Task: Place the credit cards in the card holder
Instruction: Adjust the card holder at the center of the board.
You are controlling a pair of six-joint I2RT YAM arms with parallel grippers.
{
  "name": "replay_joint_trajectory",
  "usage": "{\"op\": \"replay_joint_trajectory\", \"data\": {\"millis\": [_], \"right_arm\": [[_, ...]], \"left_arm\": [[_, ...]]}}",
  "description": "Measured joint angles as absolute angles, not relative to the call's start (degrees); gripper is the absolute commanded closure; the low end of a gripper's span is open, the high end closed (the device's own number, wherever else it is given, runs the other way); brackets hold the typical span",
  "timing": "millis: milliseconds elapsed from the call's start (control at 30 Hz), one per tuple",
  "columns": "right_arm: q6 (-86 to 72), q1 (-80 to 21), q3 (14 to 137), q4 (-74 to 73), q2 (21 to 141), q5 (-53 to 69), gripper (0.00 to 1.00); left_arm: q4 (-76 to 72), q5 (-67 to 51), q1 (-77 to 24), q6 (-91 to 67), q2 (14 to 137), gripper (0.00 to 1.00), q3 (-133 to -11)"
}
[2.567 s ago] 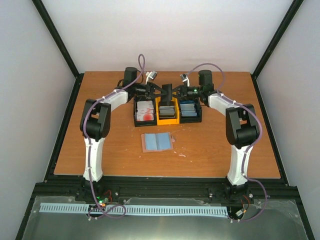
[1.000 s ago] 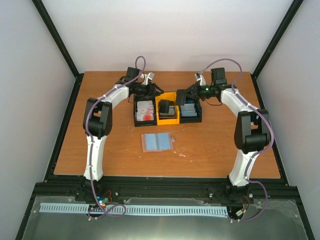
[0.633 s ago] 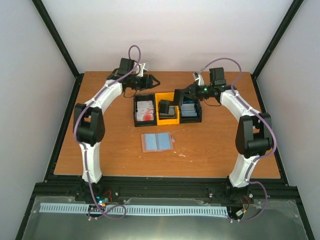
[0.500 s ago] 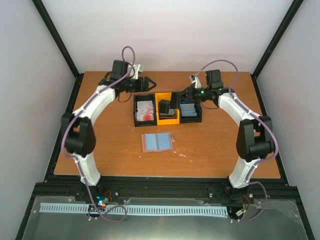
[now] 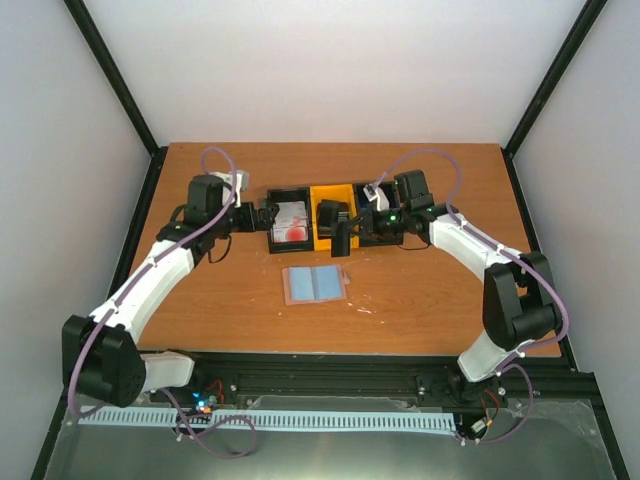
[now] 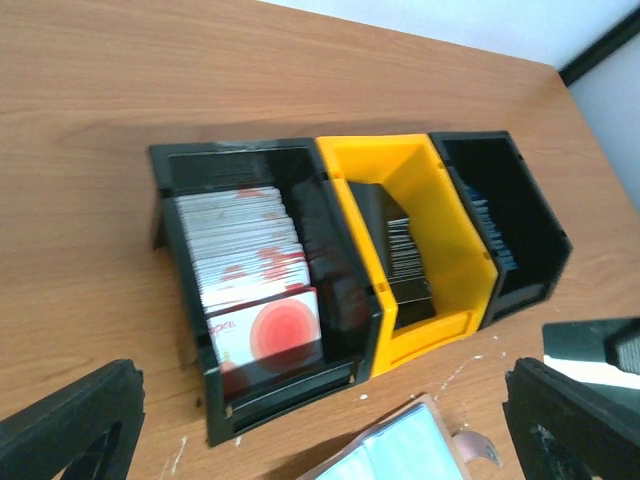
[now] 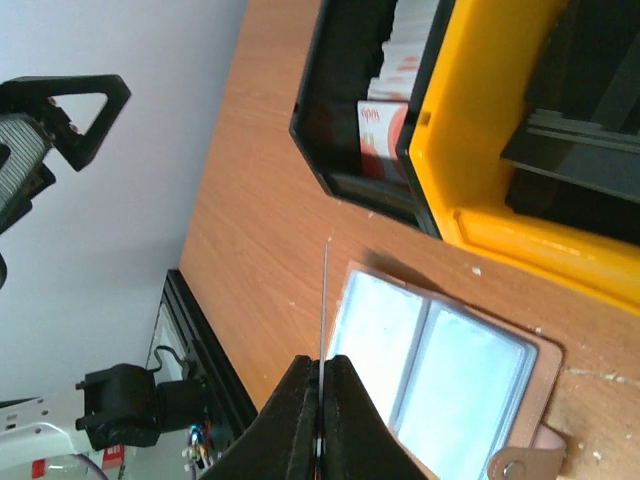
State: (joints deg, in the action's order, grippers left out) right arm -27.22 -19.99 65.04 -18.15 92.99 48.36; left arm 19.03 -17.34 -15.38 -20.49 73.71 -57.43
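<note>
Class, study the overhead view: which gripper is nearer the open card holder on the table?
Right. The right gripper, shut on a card, hangs close by the far edge of the card holder. The left gripper, open, sits further off, left of the bins.

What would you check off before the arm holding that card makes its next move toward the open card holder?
1. Card gripped: ok, pinched edge-on in the shut right end effector.
2. Card holder open and flat: ok, both clear pockets look empty.
3. Card lined up with a pocket: not ok, it hangs near the yellow bin, short of the holder.
4. Left end effector clear of the path: ok, open, empty, away to the left.
5. Which way the pocket slots open: cannot tell.
</note>
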Motion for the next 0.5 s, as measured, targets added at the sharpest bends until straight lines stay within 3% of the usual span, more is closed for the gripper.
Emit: {"op": "replay_joint_trajectory", "data": {"millis": [100,500], "right_arm": [[-27.22,-20.62,64.01,-18.52,93.41,48.62,0.97],[-25.06,-20.84,63.24,-22.55,94.63,46.19,0.97]], "left_arm": [[18.85,-15.11,-14.22,-21.76,70.83,0.1,-54.57],[17.04,-17.76,-13.5,-33.93,63.53,0.14,-42.72]]}}
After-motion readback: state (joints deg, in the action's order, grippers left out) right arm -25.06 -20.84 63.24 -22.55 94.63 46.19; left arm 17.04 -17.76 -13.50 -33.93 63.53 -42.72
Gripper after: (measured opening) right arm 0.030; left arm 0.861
